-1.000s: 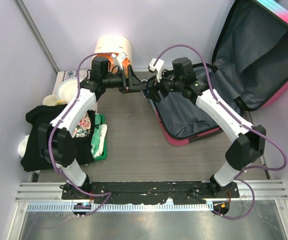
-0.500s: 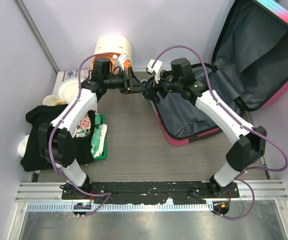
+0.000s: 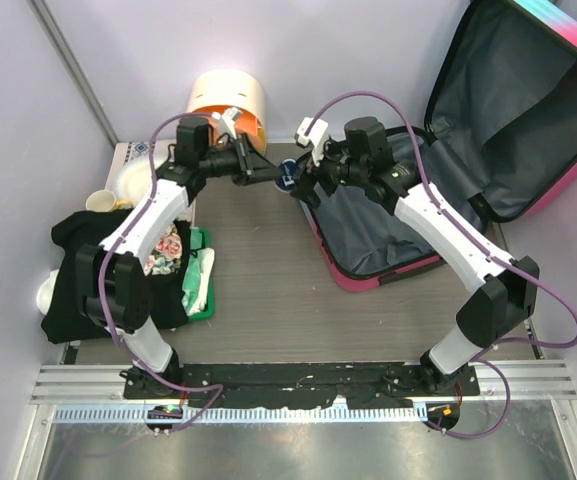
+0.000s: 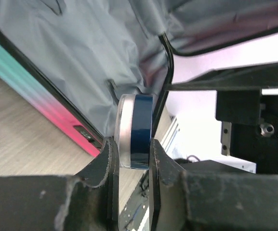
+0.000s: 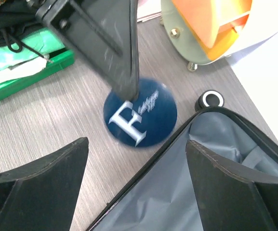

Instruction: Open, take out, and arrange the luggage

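— How far along?
— Near left, a black garment [image 3: 68, 265] and green tray [image 3: 201, 240] lie out. Mid-table, the left gripper [image 4: 131, 159] pinches a blue disc [image 4: 141, 127]; the right gripper [image 5: 136, 166] gapes, empty. Right, the luggage [image 3: 363, 235] lies open, lid against the far wall. Mostly arranging remains, I'd judge

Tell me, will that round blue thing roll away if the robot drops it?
Probably, if it lands on its edge: the blue disc is round and thin. Landing flat, it would likely just sit. It looks stiff, not bending where the left hand pinches it, and its shiny faces might be slippery.
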`<act>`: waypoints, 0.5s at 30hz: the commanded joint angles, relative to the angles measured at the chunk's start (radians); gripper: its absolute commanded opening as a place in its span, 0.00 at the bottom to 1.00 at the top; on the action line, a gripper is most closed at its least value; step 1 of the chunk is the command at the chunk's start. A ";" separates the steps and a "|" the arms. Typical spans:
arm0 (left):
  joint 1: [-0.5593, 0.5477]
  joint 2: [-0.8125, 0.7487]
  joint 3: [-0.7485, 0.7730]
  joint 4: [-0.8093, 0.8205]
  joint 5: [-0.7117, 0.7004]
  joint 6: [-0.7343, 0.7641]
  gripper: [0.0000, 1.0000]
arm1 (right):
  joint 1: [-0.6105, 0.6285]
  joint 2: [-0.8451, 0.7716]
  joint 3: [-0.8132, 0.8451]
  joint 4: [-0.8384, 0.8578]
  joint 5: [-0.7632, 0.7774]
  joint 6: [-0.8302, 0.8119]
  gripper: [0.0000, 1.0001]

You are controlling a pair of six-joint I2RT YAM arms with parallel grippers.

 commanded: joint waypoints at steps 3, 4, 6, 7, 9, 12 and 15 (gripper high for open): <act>0.142 -0.045 0.084 0.082 -0.022 0.001 0.00 | -0.004 -0.104 0.011 0.080 0.088 0.052 0.89; 0.171 -0.045 0.104 0.072 -0.054 0.033 0.00 | -0.016 -0.105 0.011 0.080 0.097 0.059 0.89; 0.201 -0.041 0.170 0.026 -0.114 0.110 0.00 | -0.029 -0.107 0.011 0.080 0.109 0.079 0.89; 0.233 -0.021 0.193 0.012 -0.163 0.123 0.00 | -0.042 -0.104 0.011 0.078 0.117 0.088 0.89; 0.266 0.004 0.248 0.009 -0.200 0.130 0.00 | -0.055 -0.102 0.008 0.076 0.120 0.110 0.89; 0.287 0.059 0.312 0.012 -0.269 0.176 0.00 | -0.066 -0.105 0.000 0.073 0.123 0.118 0.89; 0.318 0.143 0.418 -0.059 -0.304 0.230 0.00 | -0.069 -0.113 -0.009 0.072 0.138 0.121 0.90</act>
